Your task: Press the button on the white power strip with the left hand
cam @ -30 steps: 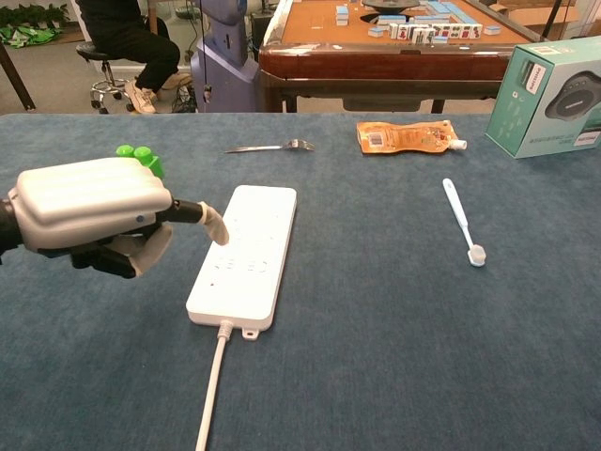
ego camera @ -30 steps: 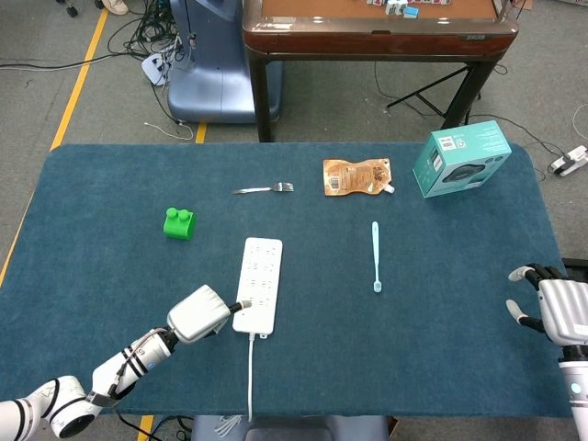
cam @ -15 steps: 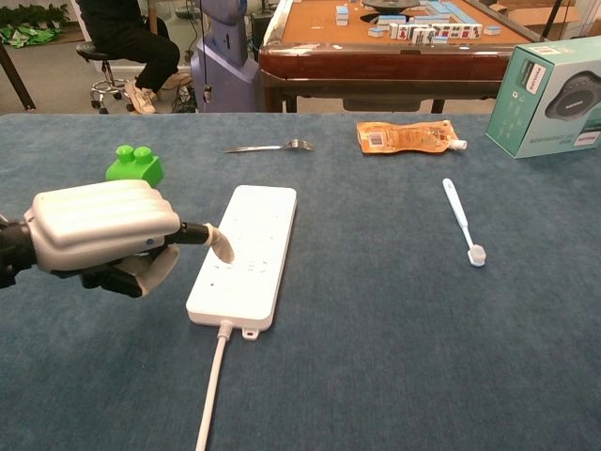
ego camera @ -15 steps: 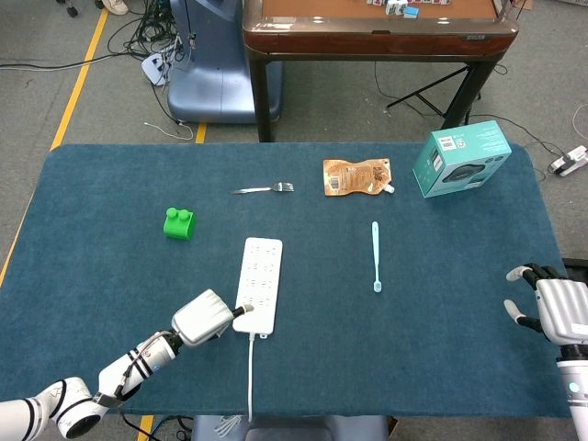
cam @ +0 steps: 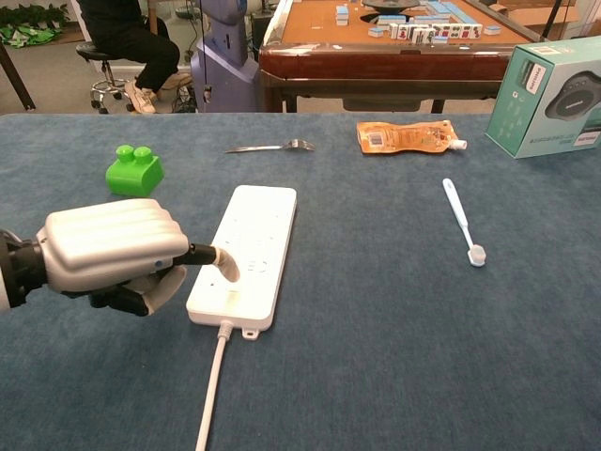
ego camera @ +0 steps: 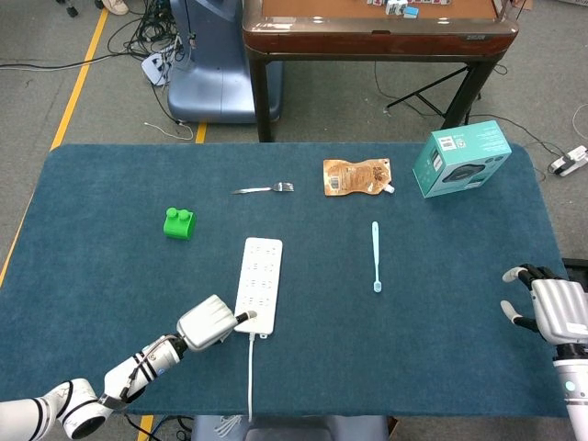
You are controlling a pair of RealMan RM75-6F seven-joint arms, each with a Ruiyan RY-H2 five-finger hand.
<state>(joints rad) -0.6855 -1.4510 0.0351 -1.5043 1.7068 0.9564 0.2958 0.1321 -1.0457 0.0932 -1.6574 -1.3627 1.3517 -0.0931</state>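
Note:
The white power strip (ego camera: 258, 283) (cam: 249, 249) lies lengthwise at the table's middle left, with its cable (cam: 211, 395) running toward the near edge. My left hand (ego camera: 209, 323) (cam: 113, 256) sits just left of the strip's near end, fingers curled in and one finger stretched out. That fingertip (cam: 228, 268) lies on the strip's near left part; the button under it is hidden. My right hand (ego camera: 549, 308) hovers at the table's right edge with its fingers apart and empty, seen only in the head view.
A green block (ego camera: 179, 222) (cam: 134, 170) stands behind my left hand. Further back lie a fork (ego camera: 265, 188), an orange pouch (ego camera: 356, 176) and a teal box (ego camera: 460, 158). A light blue toothbrush (ego camera: 376, 255) lies right of the strip. A brown table stands beyond.
My left hand has drawn back toward the near edge and lowered. Its outstretched fingertip has moved along the strip from the middle to the near end. The right hand has barely shifted.

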